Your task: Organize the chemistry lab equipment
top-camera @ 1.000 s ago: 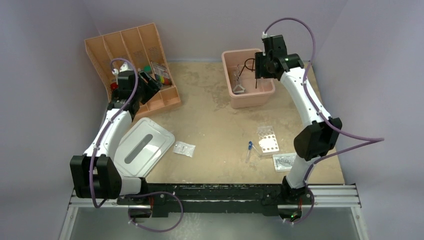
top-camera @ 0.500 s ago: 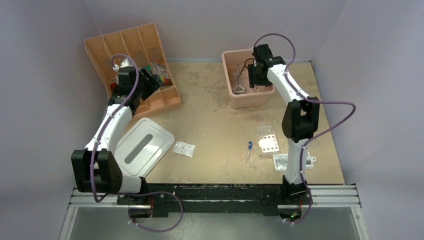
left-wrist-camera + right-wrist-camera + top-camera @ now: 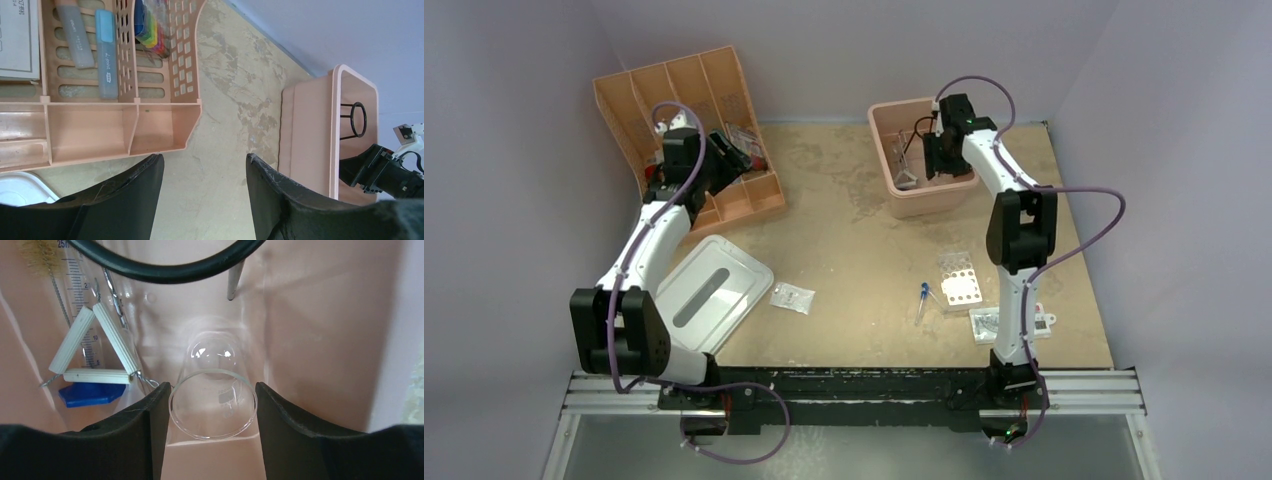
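clear glass flask clamped mouth-up between the fingers of the right pincer, low inside pink rectangular tub beside black wire ring tripod; left pincer released, empty, above worktop beside orange divided tray.

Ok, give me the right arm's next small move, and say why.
Probably open the right gripper slightly and release the clear glass flask: its rim sits between both fingers, and its base looks down near the floor of the pink tub, beside the white triangle.
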Robot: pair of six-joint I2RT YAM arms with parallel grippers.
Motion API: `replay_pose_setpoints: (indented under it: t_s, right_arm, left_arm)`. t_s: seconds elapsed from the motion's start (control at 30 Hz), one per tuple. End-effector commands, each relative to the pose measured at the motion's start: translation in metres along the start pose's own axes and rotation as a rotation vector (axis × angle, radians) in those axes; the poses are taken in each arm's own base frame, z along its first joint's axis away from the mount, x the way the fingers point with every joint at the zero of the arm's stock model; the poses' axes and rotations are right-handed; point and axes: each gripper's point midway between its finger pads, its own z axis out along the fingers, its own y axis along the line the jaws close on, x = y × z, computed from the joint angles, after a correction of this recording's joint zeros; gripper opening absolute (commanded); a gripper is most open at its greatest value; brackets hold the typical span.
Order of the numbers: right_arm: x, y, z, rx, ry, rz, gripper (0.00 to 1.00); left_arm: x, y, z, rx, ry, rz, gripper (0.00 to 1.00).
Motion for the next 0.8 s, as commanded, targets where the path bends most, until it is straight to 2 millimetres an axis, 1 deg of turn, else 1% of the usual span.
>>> replay_pose_setpoints:
  t_s: [0.0, 0.1, 0.2, 0.27, 0.33, 0.43, 0.57, 0.63, 0.77]
  right_arm:
    - [-0.025, 0.0, -0.004, -0.046, -0.069, 0.005, 0.55]
    - [-0.024, 0.0, 0.004, -0.044, -0.059, 0.009, 0.56]
    - [-0.024, -0.007, 0.008, -0.002, -0.062, 0.01, 0.59]
    - [-0.026, -0.01, 0.008, 0.02, -0.068, 0.009, 0.65]
    - [-0.029, -0.013, 0.004, 0.035, -0.077, 0.02, 0.7]
    - [-0.037, -0.013, -0.009, 0.034, -0.107, 0.035, 0.76]
    - [-0.051, -0.014, -0.034, 0.029, -0.163, 0.054, 0.79]
    - [-0.059, -0.015, -0.049, 0.028, -0.197, 0.064, 0.8]
    - [-0.075, -0.017, -0.086, 0.02, -0.273, 0.079, 0.83]
  left_arm:
    - [-0.024, -0.023, 0.001, 0.068, -0.06, 0.029, 0.6]
    - [-0.026, -0.024, 0.004, 0.069, -0.06, 0.029, 0.6]
    - [-0.027, -0.026, 0.006, 0.072, -0.059, 0.029, 0.6]
    - [-0.027, -0.026, 0.007, 0.072, -0.057, 0.028, 0.6]
    - [-0.025, -0.027, 0.007, 0.077, -0.053, 0.03, 0.6]
    - [-0.024, -0.032, 0.007, 0.098, -0.046, 0.045, 0.6]
    - [-0.02, -0.041, 0.005, 0.12, -0.041, 0.082, 0.6]
    - [-0.018, -0.045, 0.004, 0.128, -0.037, 0.094, 0.6]
    - [-0.013, -0.051, 0.003, 0.137, -0.029, 0.109, 0.6]
